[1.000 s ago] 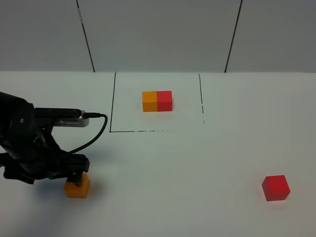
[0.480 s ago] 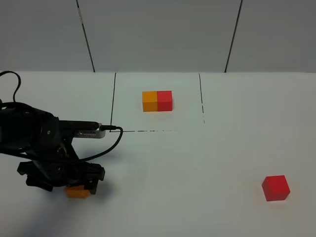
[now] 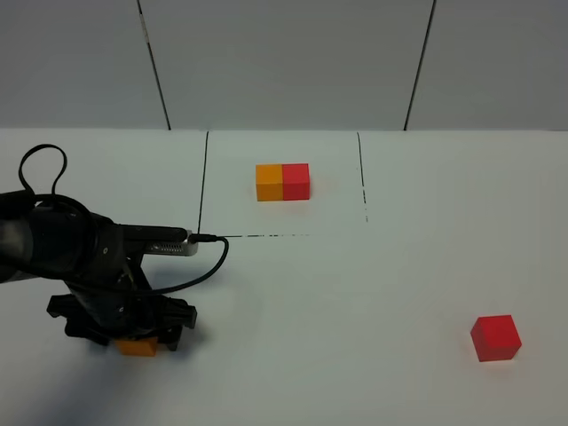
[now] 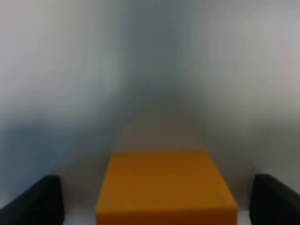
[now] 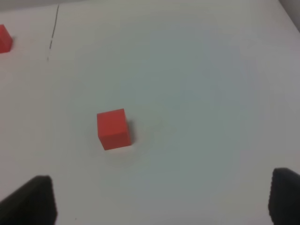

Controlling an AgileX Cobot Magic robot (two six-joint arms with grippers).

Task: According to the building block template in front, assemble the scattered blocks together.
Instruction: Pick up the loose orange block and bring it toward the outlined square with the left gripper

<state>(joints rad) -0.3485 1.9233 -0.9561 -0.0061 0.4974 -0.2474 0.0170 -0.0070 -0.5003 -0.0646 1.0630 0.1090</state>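
template [image 3: 283,181]: orange + red cubes joined, orange on left; far centre, inside thin black drawn rect.
orange cube [image 3: 137,347]: loose, plain, upright; near left, mostly hidden in high view.
red cube [image 3: 495,337]: loose, plain, upright; near right, well apart from the others.

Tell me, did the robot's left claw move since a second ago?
Yes. The left gripper moved down and now straddles the loose orange cube.
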